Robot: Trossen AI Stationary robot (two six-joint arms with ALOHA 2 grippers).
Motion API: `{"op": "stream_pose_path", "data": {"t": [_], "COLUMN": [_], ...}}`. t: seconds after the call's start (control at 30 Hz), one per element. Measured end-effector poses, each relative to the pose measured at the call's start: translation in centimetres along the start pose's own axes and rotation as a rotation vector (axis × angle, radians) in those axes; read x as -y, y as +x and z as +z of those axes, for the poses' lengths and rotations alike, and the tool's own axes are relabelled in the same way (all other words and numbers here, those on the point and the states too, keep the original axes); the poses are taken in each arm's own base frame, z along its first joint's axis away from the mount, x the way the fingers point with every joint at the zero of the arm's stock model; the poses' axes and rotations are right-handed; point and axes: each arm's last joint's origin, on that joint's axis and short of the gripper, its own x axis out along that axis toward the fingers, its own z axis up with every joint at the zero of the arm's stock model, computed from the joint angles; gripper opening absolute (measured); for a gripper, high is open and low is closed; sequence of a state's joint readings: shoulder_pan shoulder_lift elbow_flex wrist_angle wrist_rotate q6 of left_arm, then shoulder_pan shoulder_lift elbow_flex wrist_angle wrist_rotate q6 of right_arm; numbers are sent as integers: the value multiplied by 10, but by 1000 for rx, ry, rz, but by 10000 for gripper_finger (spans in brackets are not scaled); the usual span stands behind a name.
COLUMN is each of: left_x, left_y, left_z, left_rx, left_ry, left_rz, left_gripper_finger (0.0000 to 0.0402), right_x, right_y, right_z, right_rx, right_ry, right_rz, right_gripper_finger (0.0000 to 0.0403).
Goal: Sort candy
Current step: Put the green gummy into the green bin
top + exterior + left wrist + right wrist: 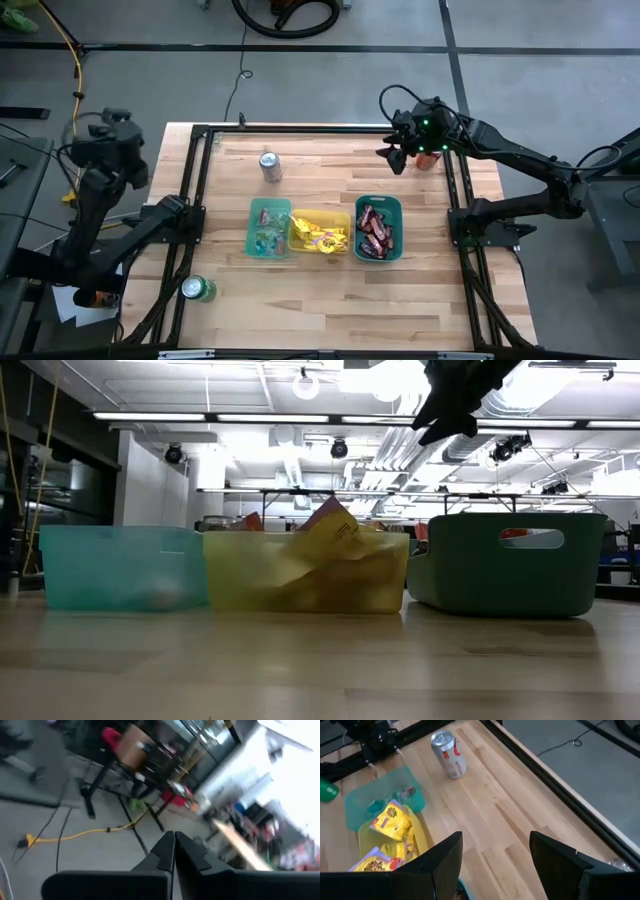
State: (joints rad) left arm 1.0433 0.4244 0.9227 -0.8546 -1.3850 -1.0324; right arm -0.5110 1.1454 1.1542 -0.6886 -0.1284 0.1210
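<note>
Three bins stand side by side at the table's middle. The teal bin point(268, 227) holds tiny mixed-colour candy, the yellow bin point(320, 232) holds yellow packets point(390, 820), and the green bin point(378, 228) holds dark brown-and-red bars. My right gripper point(495, 865) hangs open above the table's far right part, well clear of the bins, with nothing between its fingers. My left arm point(110, 150) is raised beyond the table's left edge. Its gripper point(174, 840) is shut on nothing and points out at the room.
A silver can point(270, 165) stands upright beyond the teal bin. A green can point(197, 289) stands near the table's front left corner. A black frame point(195, 190) runs along the table's left, far and right edges. Bare wood lies in front of the bins.
</note>
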Motion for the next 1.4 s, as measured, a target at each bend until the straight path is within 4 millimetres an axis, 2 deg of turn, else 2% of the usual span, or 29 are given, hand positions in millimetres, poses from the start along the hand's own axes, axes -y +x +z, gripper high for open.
{"op": "stream_pose_path", "data": {"t": [0.13,0.2,0.33,0.43,0.6,0.73,0.87,0.97,1.03,1.13,1.27,1.4], "left_x": [25,35,50,64,84,95,86,72,66,52,48,50], "left_y": [3,6,13,27,69,110,165,212,240,273,287,282], "left_z": [1,8,24,24,17,32,36,22,7,-36,-86,-134], "left_rx": [-77,1,134,211,208,211,118,-107,-319,-680,-915,-1124], "left_ry": [235,279,257,366,466,397,315,283,280,303,452,609], "left_rz": [-158,-136,-117,-127,-146,-172,-182,-238,-315,-369,-389,-445], "left_gripper_finger": [0,0,0,0,0,0,0,0,0,0,0,0], "right_x": [0,-1,-1,-1,-1,-1,-2,-1,-1,0,-1,0], "right_y": [0,0,0,0,0,0,0,0,0,-1,-1,-1], "right_z": [3,5,5,7,8,8,8,8,9,11,14,14], "right_rx": [32,49,53,69,85,84,83,88,96,121,152,160], "right_ry": [-12,-2,60,97,166,252,307,329,344,372,406,433], "right_rz": [3,6,7,7,13,16,20,9,-1,-19,-14,-22], "right_gripper_finger": [226,226,226,226,226,226,226,226,226,226,226,226]}}
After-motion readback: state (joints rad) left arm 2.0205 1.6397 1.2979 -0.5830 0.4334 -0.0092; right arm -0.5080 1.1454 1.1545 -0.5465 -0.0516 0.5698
